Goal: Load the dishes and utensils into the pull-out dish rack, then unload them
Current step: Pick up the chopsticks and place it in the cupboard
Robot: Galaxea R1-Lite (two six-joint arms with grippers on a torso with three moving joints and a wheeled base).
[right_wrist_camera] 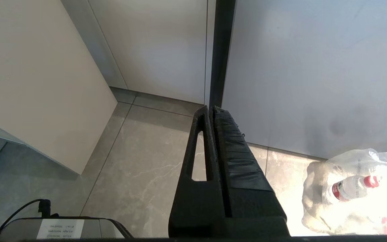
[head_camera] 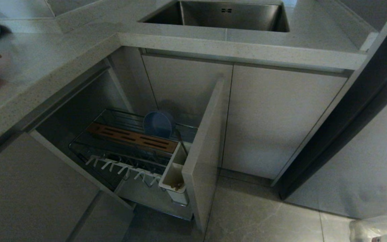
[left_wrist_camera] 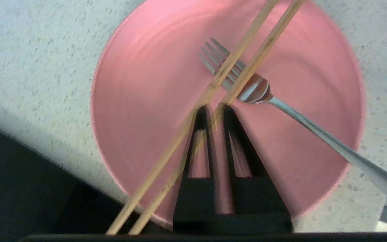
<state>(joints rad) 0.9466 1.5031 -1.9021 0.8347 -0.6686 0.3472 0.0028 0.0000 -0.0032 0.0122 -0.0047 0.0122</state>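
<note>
**Corner kitchen, pale stone and grey tile**

Speckled light countertop [head_camera: 39,64] wrapping an L-shaped corner, steel sink [head_camera: 220,15] sunk into it. Flat beige cabinet doors [head_camera: 274,117] below. Grey marbled floor tiles [head_camera: 264,215], a dark vertical panel [head_camera: 344,114] at right, a plastic-wrapped bottle pack [right_wrist_camera: 354,191] on the floor.

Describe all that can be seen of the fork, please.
The fork is small, of shiny silver metal. It lies flat on the pink plate, its handle running out past the rim over the speckled counter. Two wooden chopsticks cross over its prongs. The left hand hovers close beside it without touching.
</note>
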